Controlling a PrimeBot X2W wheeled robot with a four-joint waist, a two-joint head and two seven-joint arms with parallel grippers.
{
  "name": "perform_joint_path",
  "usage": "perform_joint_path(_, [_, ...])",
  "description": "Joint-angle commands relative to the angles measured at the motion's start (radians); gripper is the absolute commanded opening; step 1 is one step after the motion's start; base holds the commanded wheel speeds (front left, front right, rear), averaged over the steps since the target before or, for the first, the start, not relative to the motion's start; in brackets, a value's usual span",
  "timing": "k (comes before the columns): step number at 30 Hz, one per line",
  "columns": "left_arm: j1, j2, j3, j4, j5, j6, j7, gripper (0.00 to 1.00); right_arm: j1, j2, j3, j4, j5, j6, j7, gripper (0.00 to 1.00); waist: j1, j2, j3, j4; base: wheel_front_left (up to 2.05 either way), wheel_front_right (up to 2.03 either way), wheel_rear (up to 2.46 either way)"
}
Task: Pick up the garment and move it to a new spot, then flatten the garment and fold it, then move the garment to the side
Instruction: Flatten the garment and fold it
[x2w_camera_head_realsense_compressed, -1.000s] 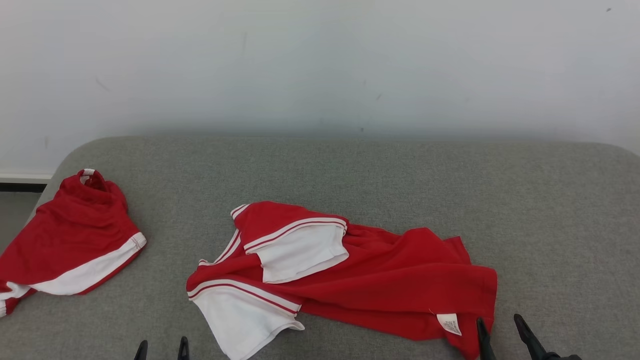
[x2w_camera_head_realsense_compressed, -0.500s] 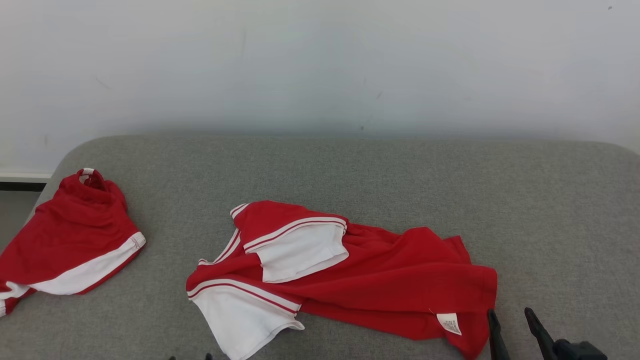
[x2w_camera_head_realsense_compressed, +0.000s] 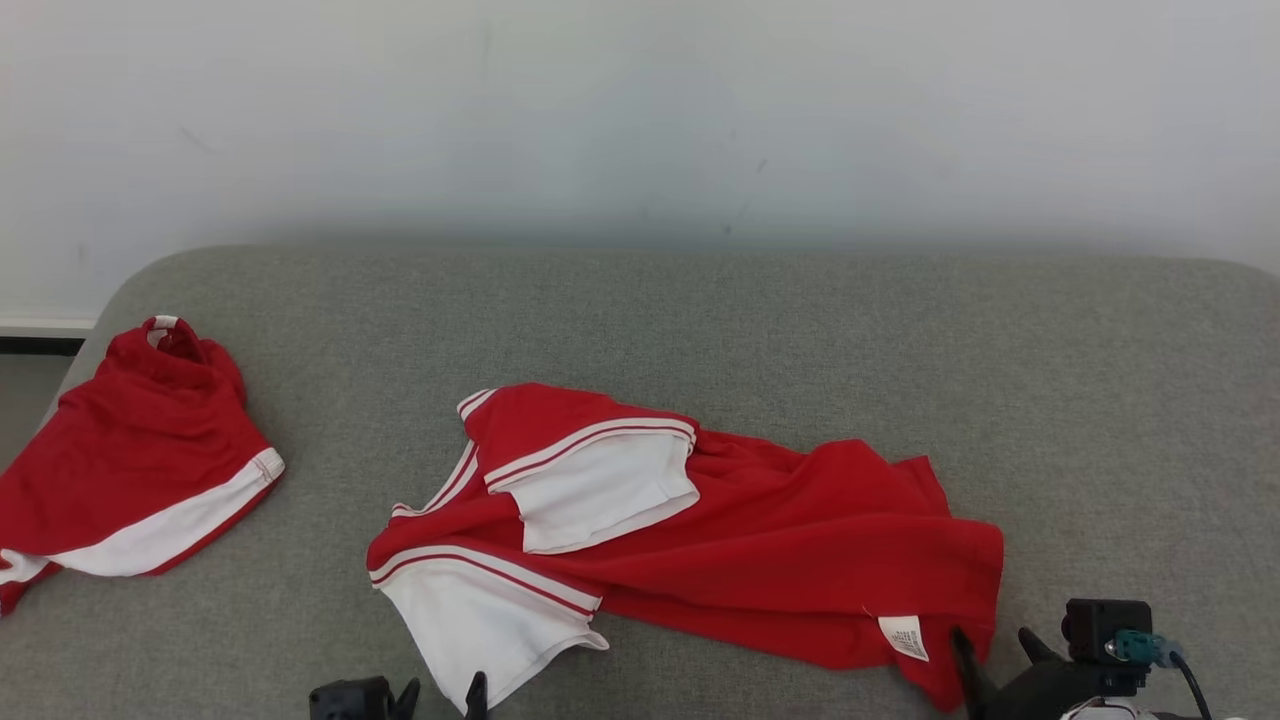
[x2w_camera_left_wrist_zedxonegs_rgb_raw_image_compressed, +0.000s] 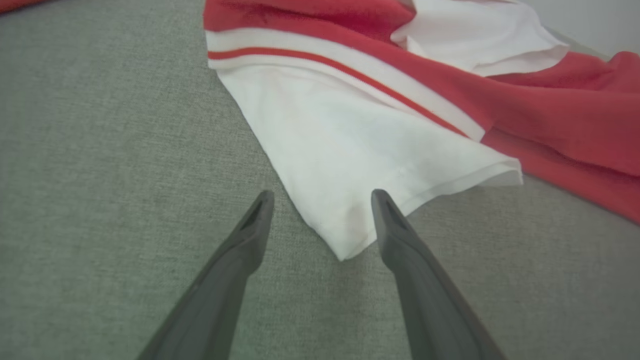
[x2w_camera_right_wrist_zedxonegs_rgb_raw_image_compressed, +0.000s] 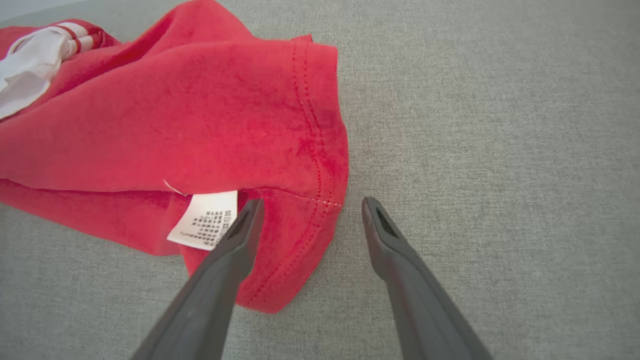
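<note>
Corners of the garment (x2w_camera_head_realsense_compressed: 780, 540) are bracketed by the wide-open, empty left gripper (x2w_camera_left_wrist_zedxonegs_rgb_raw_image_compressed: 321, 195) and right gripper (x2w_camera_right_wrist_zedxonegs_rgb_raw_image_compressed: 312, 201) (no step completed).

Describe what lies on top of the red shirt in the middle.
A white sleeve is folded back over the shirt, and a white label lies near its hem. What the sleeve covers cannot be seen.

Grey fabric surface (x2w_camera_head_realsense_compressed: 700, 320), red/white garment (x2w_camera_head_realsense_compressed: 780, 550) crumpled at ctr, 2nd red garment (x2w_camera_head_realsense_compressed: 120, 470) at left edge
</note>
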Motion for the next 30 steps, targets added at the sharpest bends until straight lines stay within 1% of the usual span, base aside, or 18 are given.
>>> perform_joint_path(1, [-0.02, 0.0, -0.006, 0.017, -0.012, 0.012, 0.013, 1.0, -0.013, -0.002, -0.009, 0.019, 0.008, -0.002, 0.019, 1.0, 0.0, 0.0, 0.012, -0.004, 0.0, 0.0, 0.0])
perform_joint_path(4, [-0.043, 0.0, -0.029, 0.04, -0.038, 0.028, 0.03, 1.0, -0.04, -0.001, -0.015, 0.051, 0.01, -0.002, 0.044, 1.0, 0.0, 0.0, 0.023, -0.004, 0.0, 0.0, 0.0])
perform_joint_path(8, [-0.07, 0.001, -0.043, 0.073, -0.054, 0.07, 0.049, 1.0, -0.071, -0.001, -0.018, 0.084, -0.007, -0.002, 0.053, 1.0, 0.0, 0.0, 0.039, -0.001, 0.0, 0.0, 0.0])
perform_joint_path(12, [-0.093, 0.0, -0.061, 0.099, -0.068, 0.086, 0.065, 1.0, -0.098, -0.001, -0.014, 0.111, -0.016, -0.002, 0.049, 1.0, 0.0, 0.0, 0.053, 0.001, 0.0, 0.0, 0.0])
perform_joint_path(13, [-0.097, 0.0, -0.065, 0.107, -0.073, 0.088, 0.07, 0.81, -0.104, -0.001, -0.015, 0.116, -0.016, -0.002, 0.05, 1.0, 0.0, 0.0, 0.056, 0.001, 0.0, 0.0, 0.0])
perform_joint_path(14, [-0.101, 0.0, -0.07, 0.113, -0.079, 0.088, 0.075, 0.5, -0.109, -0.001, -0.015, 0.122, -0.019, -0.002, 0.051, 1.0, 0.0, 0.0, 0.058, 0.001, 0.0, 0.0, 0.0])
perform_joint_path(15, [-0.103, 0.0, -0.075, 0.117, -0.083, 0.088, 0.078, 0.27, -0.114, -0.001, -0.015, 0.127, -0.022, -0.002, 0.05, 1.0, 0.0, 0.0, 0.061, 0.001, 0.0, 0.0, 0.0])
perform_joint_path(16, [-0.105, -0.001, -0.08, 0.119, -0.087, 0.088, 0.078, 0.03, -0.119, -0.001, -0.012, 0.131, -0.022, -0.002, 0.051, 1.0, 0.0, 0.0, 0.064, 0.001, 0.0, 0.0, 0.0])
perform_joint_path(17, [-0.106, -0.003, -0.084, 0.121, -0.09, 0.089, 0.077, 0.0, -0.123, -0.001, -0.009, 0.134, -0.022, -0.002, 0.05, 1.0, 0.0, 0.0, 0.066, 0.002, 0.0, 0.0, 0.0])
perform_joint_path(23, [-0.1, -0.002, -0.092, 0.128, -0.107, 0.09, 0.06, 0.0, -0.122, -0.001, -0.002, 0.144, -0.009, -0.002, 0.043, 1.0, 0.0, 0.0, 0.077, 0.005, 0.0, 0.0, 0.0])
perform_joint_path(28, [-0.093, -0.002, -0.094, 0.134, -0.114, 0.09, 0.047, 0.0, -0.102, -0.001, 0.003, 0.129, -0.002, -0.002, 0.043, 1.0, 0.0, 0.0, 0.076, 0.005, 0.0, 0.0, 0.0])
perform_joint_path(29, [-0.091, -0.002, -0.095, 0.135, -0.115, 0.091, 0.045, 0.0, -0.098, -0.001, 0.004, 0.125, 0.0, -0.002, 0.044, 0.81, 0.0, 0.0, 0.075, 0.004, 0.0, 0.0, 0.0])
perform_joint_path(30, [-0.089, -0.002, -0.096, 0.136, -0.115, 0.091, 0.043, 0.0, -0.095, -0.001, 0.004, 0.12, -0.001, -0.002, 0.044, 0.67, 0.0, 0.0, 0.074, 0.003, 0.0, 0.0, 0.0])
